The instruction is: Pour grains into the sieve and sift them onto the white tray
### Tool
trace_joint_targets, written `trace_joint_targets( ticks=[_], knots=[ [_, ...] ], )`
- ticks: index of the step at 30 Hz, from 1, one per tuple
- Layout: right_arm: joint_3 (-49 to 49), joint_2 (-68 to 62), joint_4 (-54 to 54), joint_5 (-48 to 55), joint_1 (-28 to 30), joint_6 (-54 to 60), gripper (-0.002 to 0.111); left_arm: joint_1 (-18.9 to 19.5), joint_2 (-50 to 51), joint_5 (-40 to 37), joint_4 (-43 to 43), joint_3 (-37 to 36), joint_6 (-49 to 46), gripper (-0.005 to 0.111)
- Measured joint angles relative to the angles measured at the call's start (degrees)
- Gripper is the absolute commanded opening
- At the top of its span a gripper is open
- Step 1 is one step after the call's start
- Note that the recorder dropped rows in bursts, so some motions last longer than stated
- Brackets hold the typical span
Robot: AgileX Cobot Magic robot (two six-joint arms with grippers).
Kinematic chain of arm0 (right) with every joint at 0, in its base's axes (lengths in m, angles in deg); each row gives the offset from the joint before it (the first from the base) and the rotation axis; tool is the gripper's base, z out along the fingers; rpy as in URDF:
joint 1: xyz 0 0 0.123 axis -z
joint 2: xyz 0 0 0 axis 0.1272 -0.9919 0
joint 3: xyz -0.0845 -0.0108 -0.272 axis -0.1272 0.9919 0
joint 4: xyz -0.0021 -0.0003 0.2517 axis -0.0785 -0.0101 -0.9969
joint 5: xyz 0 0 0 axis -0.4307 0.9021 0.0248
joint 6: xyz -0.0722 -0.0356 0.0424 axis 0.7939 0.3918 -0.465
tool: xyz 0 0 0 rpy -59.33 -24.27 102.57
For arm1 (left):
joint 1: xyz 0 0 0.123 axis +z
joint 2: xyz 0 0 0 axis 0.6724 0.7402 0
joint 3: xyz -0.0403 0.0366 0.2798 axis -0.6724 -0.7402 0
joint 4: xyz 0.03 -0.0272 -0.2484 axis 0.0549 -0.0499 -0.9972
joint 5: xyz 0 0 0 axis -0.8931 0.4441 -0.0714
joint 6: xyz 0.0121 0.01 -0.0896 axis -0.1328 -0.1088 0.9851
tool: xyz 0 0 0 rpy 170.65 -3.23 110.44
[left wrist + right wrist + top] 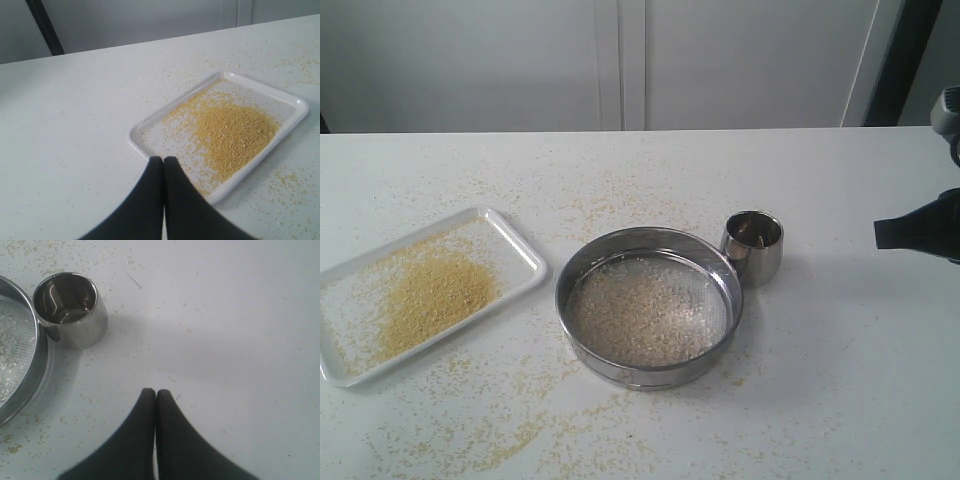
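The sieve (pixel 648 305) stands mid-table with pale, coarse grains (pixel 635 320) lying on its mesh; part of its rim (pixel 20 385) shows in the right wrist view. Fine golden grains (pixel 432 292) lie heaped on the white tray (pixel 520 255) at the left, and the left wrist view shows that tray (pixel 295 107) with its heap (pixel 232 132). My left gripper (pixel 163 160) is shut and empty, just off the tray's corner; it is out of the exterior view. My right gripper (pixel 154 392) is shut and empty, to the right of the steel cup; its dark tip (pixel 920 228) shows at the exterior view's right edge.
A small empty steel cup (pixel 754 245) stands against the sieve's right rim, and the right wrist view shows the cup (pixel 72 310) too. Spilled grains (pixel 520 430) are scattered on the white table around tray and sieve. A wall runs behind the table.
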Motion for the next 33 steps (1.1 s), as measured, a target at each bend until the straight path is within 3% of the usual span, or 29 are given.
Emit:
trace_joint_targets(
  ticks=[33],
  knots=[
    [0.0,0.0,0.0,0.0,0.0,-0.1,0.000,0.0,-1.6,5.7,-3.8,-9.7,0.0,0.000]
  ],
)
